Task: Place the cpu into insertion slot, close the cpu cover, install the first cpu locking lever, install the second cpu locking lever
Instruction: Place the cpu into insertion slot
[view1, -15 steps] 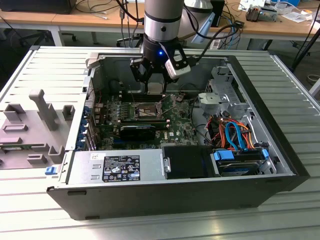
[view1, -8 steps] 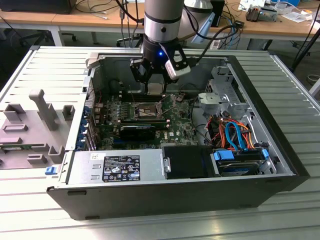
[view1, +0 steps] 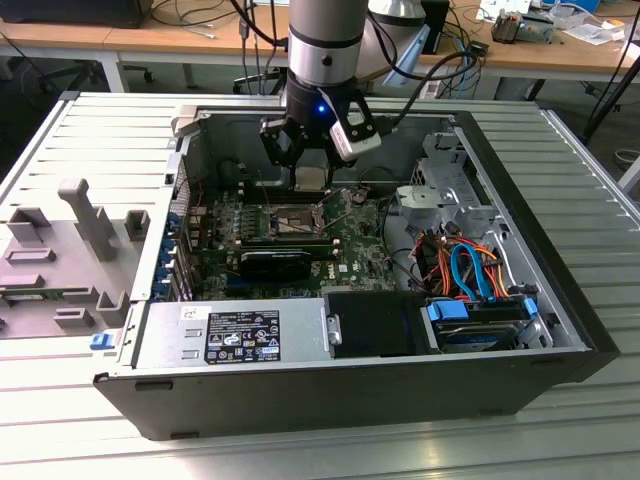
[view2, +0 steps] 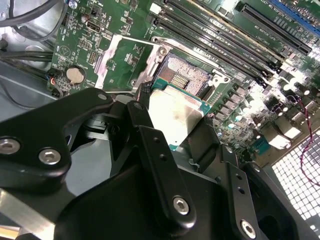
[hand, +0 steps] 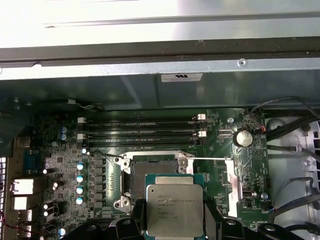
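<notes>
The end effector (hand: 175, 221) has its black fingers (view2: 142, 122) pinching the cpu (hand: 174, 210) by two opposite edges, which leaves the underside free to meet the board. The chip is carried flat, its grey metal top facing up toward the wrist and its underside toward the green motherboard (hand: 220, 145). It is close to square, so it has no marked long axis, and its edges run parallel with the frame of the insertion slot (hand: 152, 172). It hangs above the board and, in the first wrist view, overlaps the slot's nearer part, so I judge it not yet seated. The slot's dark centre lies bare because the cpu cover (view2: 104, 62) is swung open to one side, its square window showing board behind it. Beyond the slot the long black memory sticks (hand: 140, 132) run parallel with one pair of the chip's edges. The open computer case (view1: 300, 390) lies on the ribbed metal counter (view1: 90, 140).
</notes>
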